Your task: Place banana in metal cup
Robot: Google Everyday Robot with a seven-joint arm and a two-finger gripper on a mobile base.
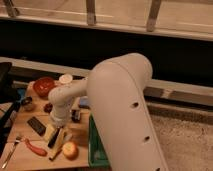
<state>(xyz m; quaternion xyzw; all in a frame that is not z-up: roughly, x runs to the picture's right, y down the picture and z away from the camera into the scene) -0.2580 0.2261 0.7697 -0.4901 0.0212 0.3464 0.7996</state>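
Observation:
The pale-yellow banana (60,143) lies on the wooden table (30,160), beside a black-handled knife (54,138). The small dark metal cup (27,103) stands at the table's left, in front of the red bowl (44,86). My gripper (55,127) hangs at the end of the white arm, just above the banana's far end and well to the right of the metal cup. The arm's wrist hides part of the table behind it.
A round yellow-orange fruit (70,150) and a red pepper (34,147) lie near the banana. A fork (11,150), a black flat block (36,125), a white cup (65,79) and a green tray (95,145) are also there. My big white arm (125,110) fills the middle.

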